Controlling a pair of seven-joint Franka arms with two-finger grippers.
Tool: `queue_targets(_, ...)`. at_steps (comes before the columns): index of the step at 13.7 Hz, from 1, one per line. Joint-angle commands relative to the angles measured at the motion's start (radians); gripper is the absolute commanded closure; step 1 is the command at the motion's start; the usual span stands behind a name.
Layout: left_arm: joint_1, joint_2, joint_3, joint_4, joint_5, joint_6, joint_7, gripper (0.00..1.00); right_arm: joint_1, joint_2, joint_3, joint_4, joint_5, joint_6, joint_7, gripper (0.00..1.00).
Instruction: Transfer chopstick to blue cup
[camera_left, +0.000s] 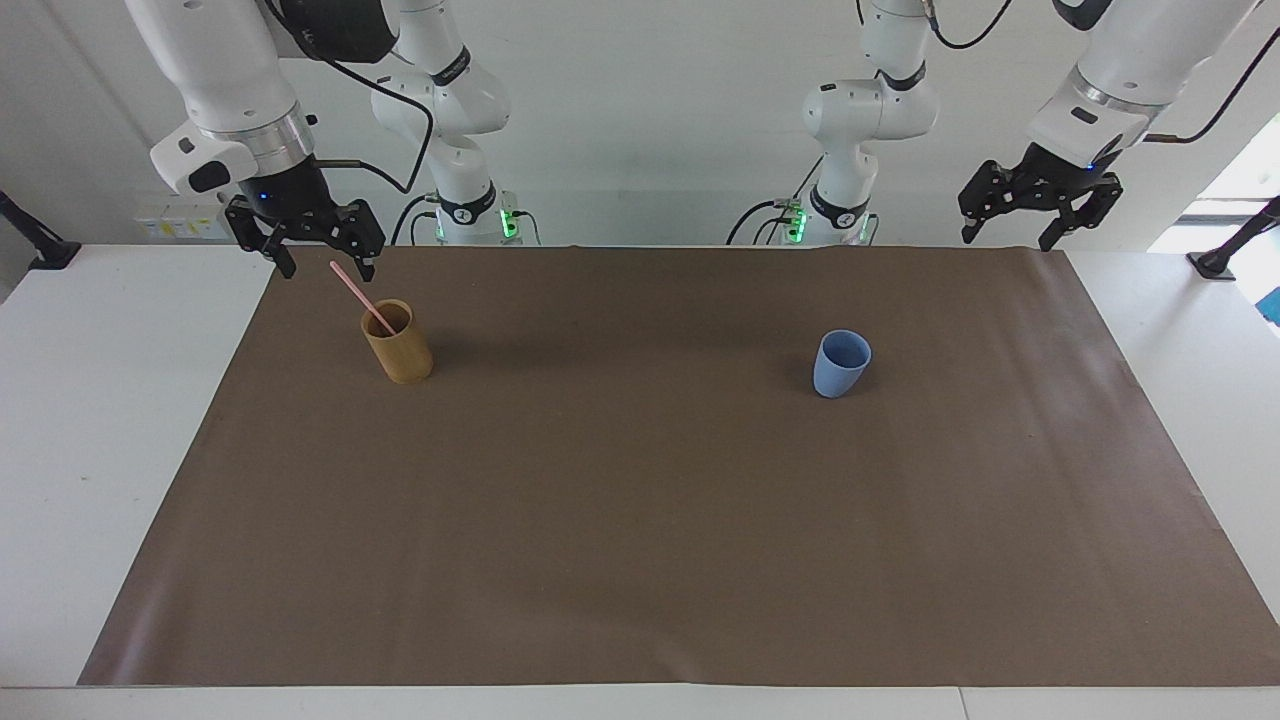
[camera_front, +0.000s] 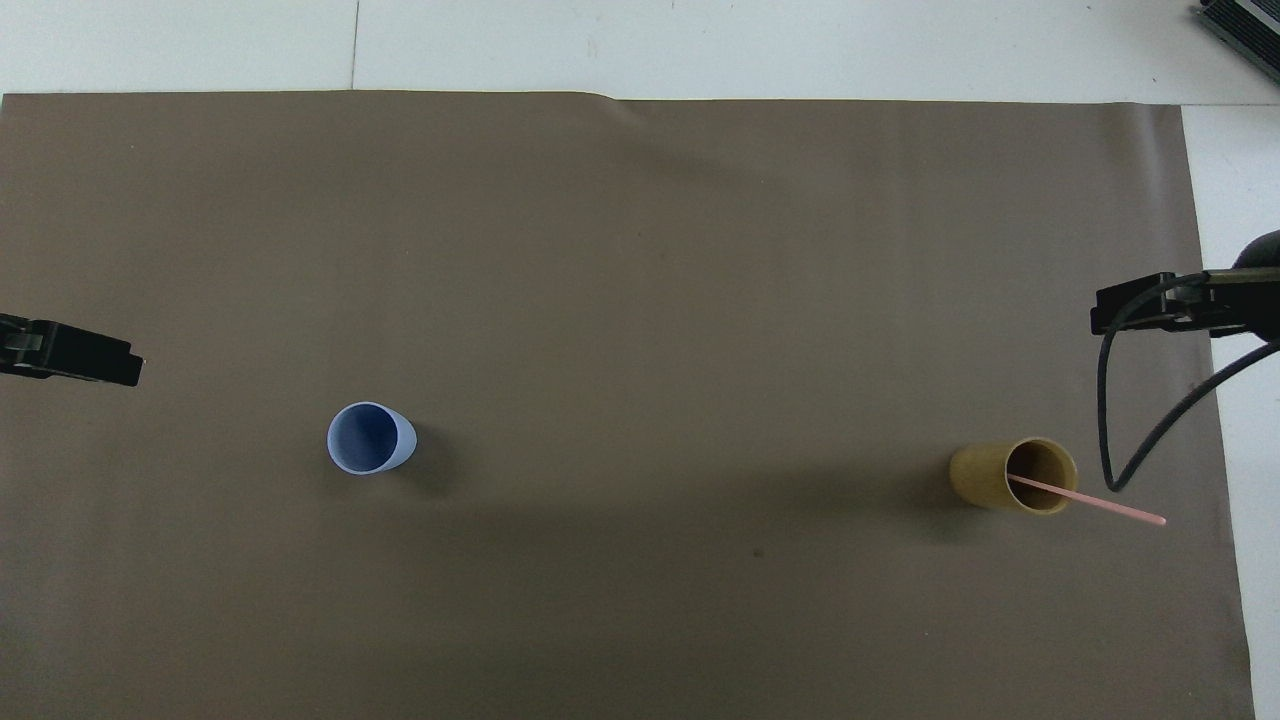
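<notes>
The pale pink chopstick (camera_left: 357, 291) (camera_front: 1100, 502) leans in a tan bamboo cup (camera_left: 398, 345) (camera_front: 985, 476), its top end tilted toward the right arm's end of the table. The light blue cup (camera_left: 840, 365) (camera_front: 370, 438) stands upright and empty toward the left arm's end. My right gripper (camera_left: 327, 268) (camera_front: 1145, 305) hangs open over the mat's edge by the bamboo cup and holds nothing. In the facing view the chopstick's top lies between its fingertips, while the overhead view shows them apart. My left gripper (camera_left: 1010, 232) (camera_front: 75, 357) waits open and raised over the mat's edge.
A brown mat (camera_left: 640, 520) (camera_front: 640, 250) covers most of the white table (camera_left: 100, 420). A black cable (camera_front: 1130, 430) loops down from the right gripper close to the chopstick's top end. The arms' bases stand at the table's robot end.
</notes>
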Motion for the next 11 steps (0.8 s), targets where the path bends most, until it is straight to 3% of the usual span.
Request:
queue_targets(1,0.011,-0.025,-0.004,-0.034,-0.011,0.022,0.01,0.0,-0.015,0.003,0.005,0.004,0.022,-0.015,0.004,0.0)
queue_targets(11,0.011,-0.028,-0.004,-0.045,-0.013,0.022,-0.001,0.0,-0.015,0.002,0.002,0.002,0.022,-0.017,0.003,0.0)
